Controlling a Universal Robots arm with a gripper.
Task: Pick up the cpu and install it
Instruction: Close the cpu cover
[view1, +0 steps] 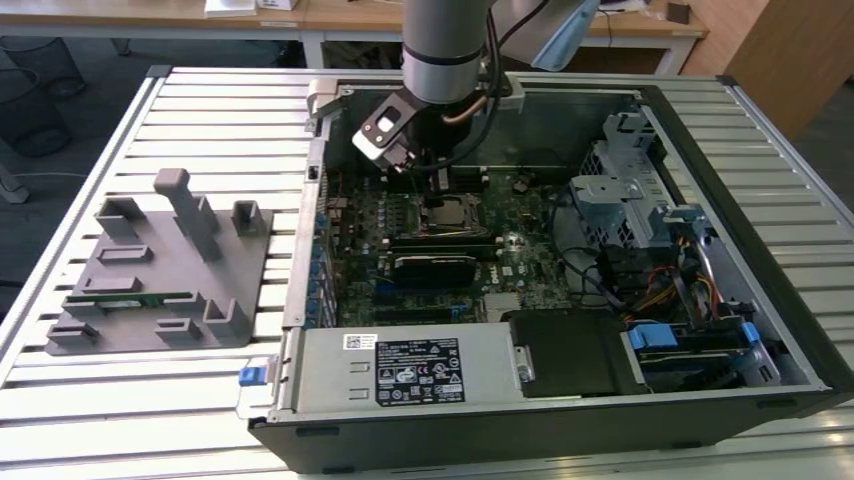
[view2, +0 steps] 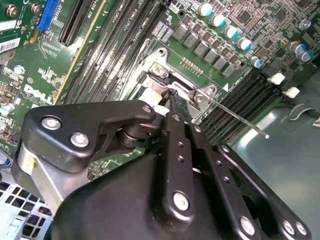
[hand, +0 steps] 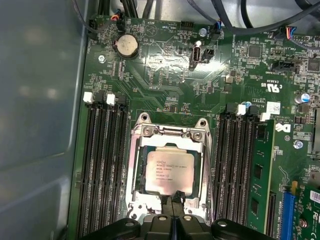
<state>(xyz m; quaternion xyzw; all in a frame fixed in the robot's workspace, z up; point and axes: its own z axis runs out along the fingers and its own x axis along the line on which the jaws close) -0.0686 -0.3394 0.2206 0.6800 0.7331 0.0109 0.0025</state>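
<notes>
The cpu, a silver-grey square chip, lies flat in the metal socket frame on the green motherboard. In the exterior view the cpu sits near the middle of the open computer case, right under the arm's tool. My gripper hangs just above the chip's near edge, its two black fingers pressed together with nothing between them. In the second wrist view the gripper hides the chip, with the socket's thin metal lever sticking out beside it.
Black memory slots flank the socket, and a green memory stick stands in one. On the exterior view's left, a grey tray with upright blocks holds another green stick. Drive cage, cables and power supply crowd the case.
</notes>
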